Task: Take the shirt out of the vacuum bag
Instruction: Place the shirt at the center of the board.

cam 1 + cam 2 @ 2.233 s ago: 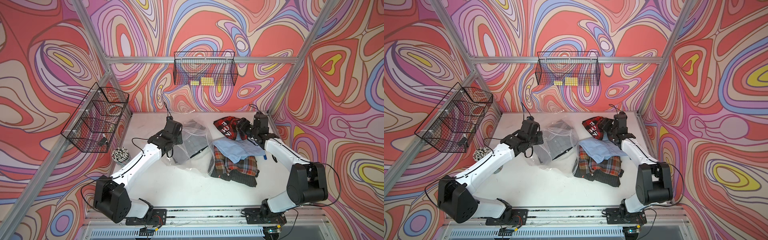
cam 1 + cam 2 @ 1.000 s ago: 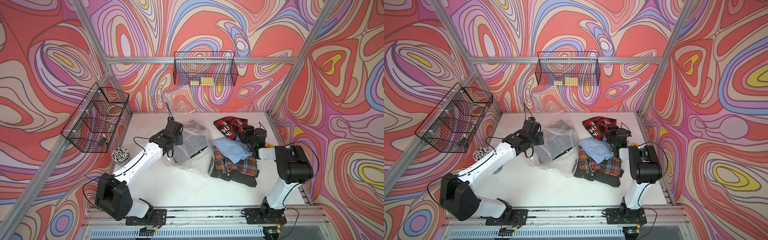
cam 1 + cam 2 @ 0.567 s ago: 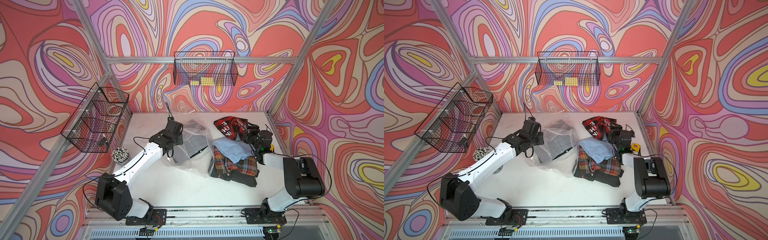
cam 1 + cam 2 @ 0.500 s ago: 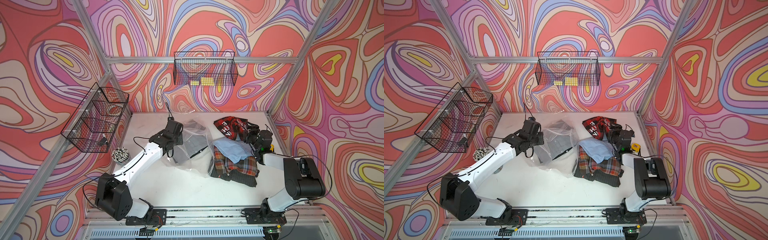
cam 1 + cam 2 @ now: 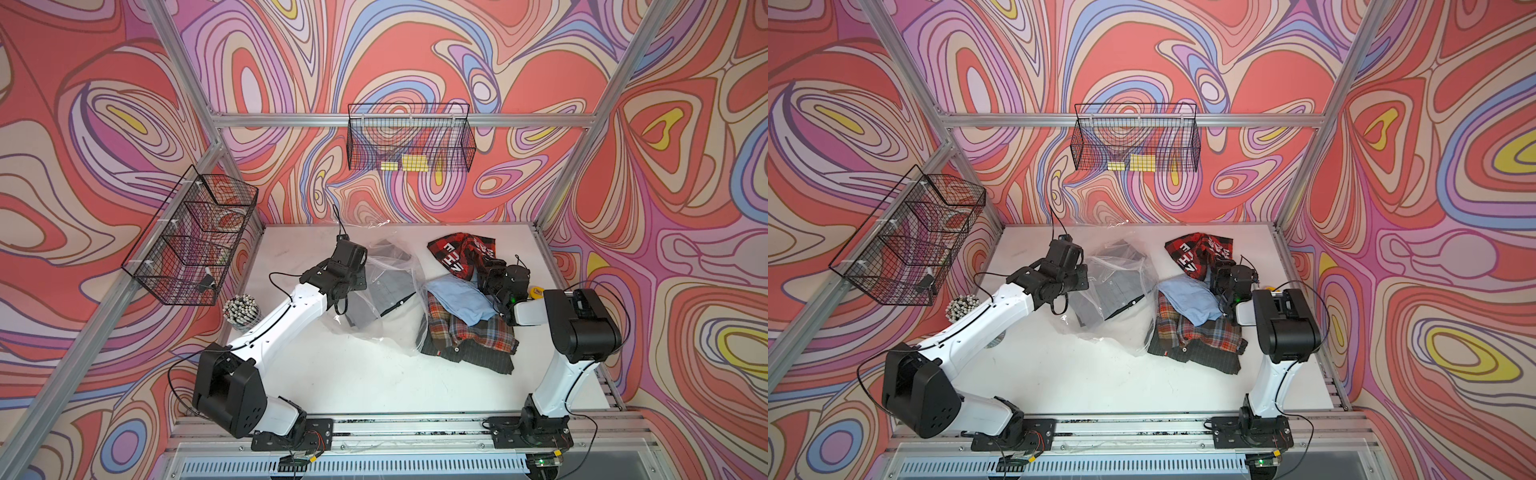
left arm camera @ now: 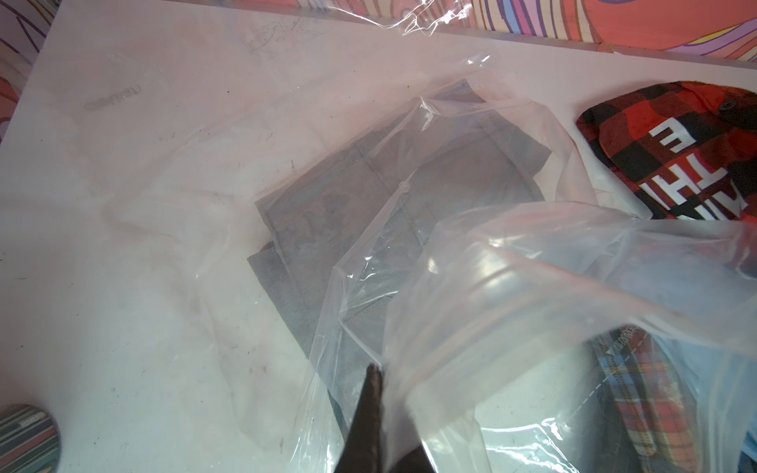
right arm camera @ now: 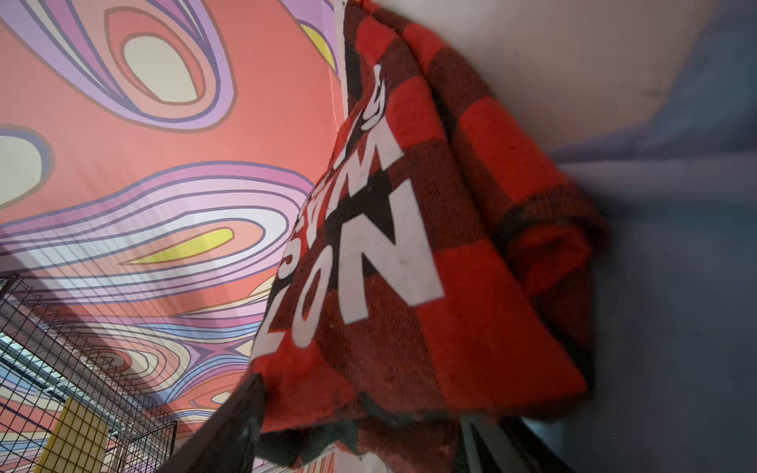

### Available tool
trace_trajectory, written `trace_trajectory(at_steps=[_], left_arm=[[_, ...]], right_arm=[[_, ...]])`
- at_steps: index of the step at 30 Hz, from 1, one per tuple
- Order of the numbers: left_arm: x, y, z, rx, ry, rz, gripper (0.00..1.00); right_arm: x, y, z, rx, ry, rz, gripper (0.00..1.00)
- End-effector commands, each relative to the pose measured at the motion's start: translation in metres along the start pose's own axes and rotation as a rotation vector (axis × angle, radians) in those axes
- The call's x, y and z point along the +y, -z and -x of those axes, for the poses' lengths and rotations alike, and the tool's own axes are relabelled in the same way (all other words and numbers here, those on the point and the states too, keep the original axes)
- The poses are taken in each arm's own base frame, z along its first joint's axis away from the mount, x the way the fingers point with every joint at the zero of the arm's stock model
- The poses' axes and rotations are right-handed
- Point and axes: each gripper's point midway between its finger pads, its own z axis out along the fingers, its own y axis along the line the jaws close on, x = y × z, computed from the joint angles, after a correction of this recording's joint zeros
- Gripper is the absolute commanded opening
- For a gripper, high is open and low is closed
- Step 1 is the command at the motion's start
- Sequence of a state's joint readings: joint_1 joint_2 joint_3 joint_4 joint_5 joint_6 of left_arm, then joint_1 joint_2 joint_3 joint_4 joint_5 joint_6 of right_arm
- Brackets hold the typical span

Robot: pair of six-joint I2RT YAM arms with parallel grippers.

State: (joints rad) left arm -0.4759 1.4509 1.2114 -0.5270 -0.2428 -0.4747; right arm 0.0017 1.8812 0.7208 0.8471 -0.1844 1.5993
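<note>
1. The bag (image 5: pixel 397 332) lies crumpled on the white bench (image 5: pixel 353 382), towards the rear middle and between the two arms. It shows in both top views (image 5: pixel 1121 328).
2. The grey shirt (image 5: pixel 382 291) is folded inside the bag and lies flat on the bench under the clear plastic. In the left wrist view (image 6: pixel 368 204) a seam and one button show through the plastic.
3. The left fingers (image 6: pixel 370 405) are clenched on an edge of the bag at its left side. They hold that plastic raised above the shirt.
4. The right fingers (image 7: pixel 229 430) are released and stand wide apart, low at the rear right of the bench. A fold of the red cloth (image 7: pixel 409 245) sits between them.
5. The red cloth, checked black with white letters, lies at the rear right (image 5: pixel 457 253), apart from the bag.
6. A blue cloth (image 5: pixel 457 299) lies on a plaid pile (image 5: pixel 469 336) just right of the bag. The bag's right edge reaches the pile.
7. A cup of pens (image 5: pixel 241 307) stands at the bench's left edge, beside the left arm.
</note>
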Motion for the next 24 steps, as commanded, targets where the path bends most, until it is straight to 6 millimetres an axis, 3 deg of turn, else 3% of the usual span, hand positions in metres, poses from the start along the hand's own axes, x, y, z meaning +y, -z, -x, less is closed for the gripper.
trace_trajectory(at_steps=[1,9,17,21,24], left_arm=[[0.002,0.0,0.005,0.001,-0.005,0.009,0.0],[0.001,-0.002,0.003,0.006,-0.005,0.003,0.0],[0.004,0.001,0.003,-0.004,-0.006,0.012,0.0],[0.004,0.001,0.002,0.0,-0.007,0.01,0.0],[0.003,0.0,0.001,0.002,-0.006,0.009,0.0]], right_arm=[[0.001,-0.007,-0.001,-0.004,0.06,-0.023,0.77],[0.003,0.005,0.018,-0.104,0.105,-0.036,0.77],[0.006,-0.002,0.045,-0.155,0.175,-0.072,0.42],[0.005,-0.001,0.065,-0.168,0.206,-0.089,0.29],[-0.001,0.002,0.082,-0.178,0.221,-0.123,0.27]])
